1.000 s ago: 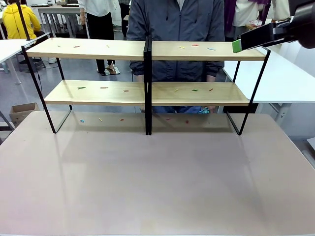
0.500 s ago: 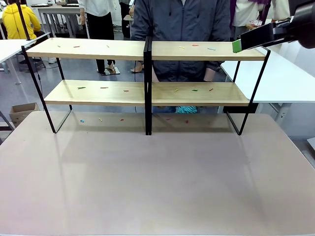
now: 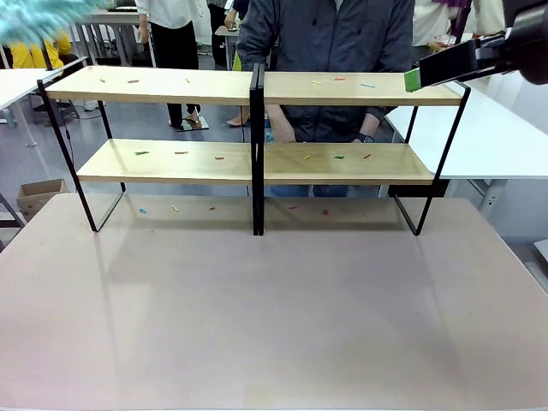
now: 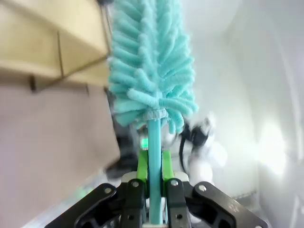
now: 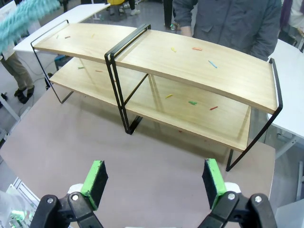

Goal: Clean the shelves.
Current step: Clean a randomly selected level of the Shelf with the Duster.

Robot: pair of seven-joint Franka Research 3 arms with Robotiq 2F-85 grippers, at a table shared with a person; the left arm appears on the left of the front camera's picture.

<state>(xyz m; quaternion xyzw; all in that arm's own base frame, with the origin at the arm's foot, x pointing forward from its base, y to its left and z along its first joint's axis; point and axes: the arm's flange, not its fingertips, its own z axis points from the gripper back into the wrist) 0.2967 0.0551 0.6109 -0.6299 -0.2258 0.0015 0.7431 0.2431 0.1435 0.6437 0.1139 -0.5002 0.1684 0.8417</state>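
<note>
Pinkish table (image 3: 274, 325) carries shelves (image 3: 257, 137); small coloured scraps (image 3: 211, 208) on tabletop beneath.

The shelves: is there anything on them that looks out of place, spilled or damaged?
Yes. Small coloured scraps lie scattered over both boards of the shelves, and a few more on the table under the lower board. The frame itself stands straight, with no visible damage.

Shelves (image 3: 342, 163) on table (image 3: 274, 317), toward far edge. Person (image 3: 325, 43) behind shelves, right of centre post. Scraps (image 3: 339, 157) on both boards and on table beneath. Duster (image 3: 38, 17) in left tool (image 4: 154, 164), above shelves' left end. Right tool (image 5: 154, 178) above table, before shelves.
</note>
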